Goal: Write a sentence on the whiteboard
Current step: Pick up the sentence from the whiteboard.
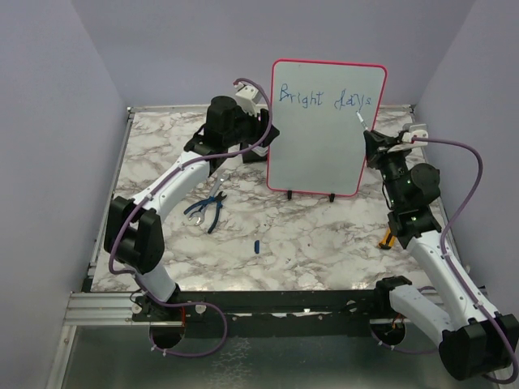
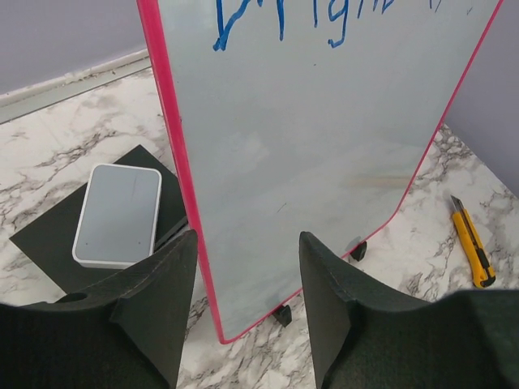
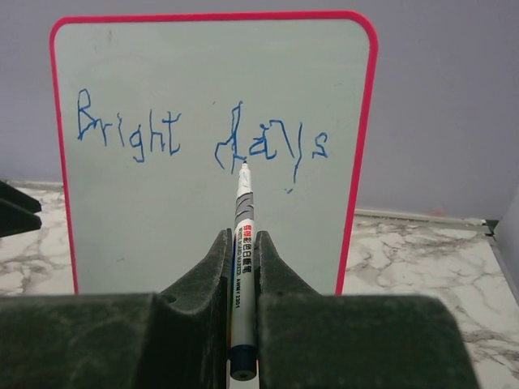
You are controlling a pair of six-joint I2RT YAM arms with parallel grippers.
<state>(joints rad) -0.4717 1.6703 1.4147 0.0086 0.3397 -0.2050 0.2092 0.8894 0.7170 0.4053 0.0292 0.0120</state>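
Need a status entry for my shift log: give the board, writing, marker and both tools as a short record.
whiteboard: upright, red frame
sentence: blue "Bright days", one line only
marker: tip pointing at "days"
right tool: shut on marker
left tool: open, straddling whiteboard's left edge
loose items: pliers, utility knife

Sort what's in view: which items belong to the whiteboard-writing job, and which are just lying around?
Job: upright pink-framed white whiteboard; blue handwritten sentence "Bright days"; white-barrelled marker pen clamped in the right end effector; left end effector, open at the board's left edge.
Lying about: blue-handled pliers; yellow utility knife; white rectangular block on a black pad; small blue piece.
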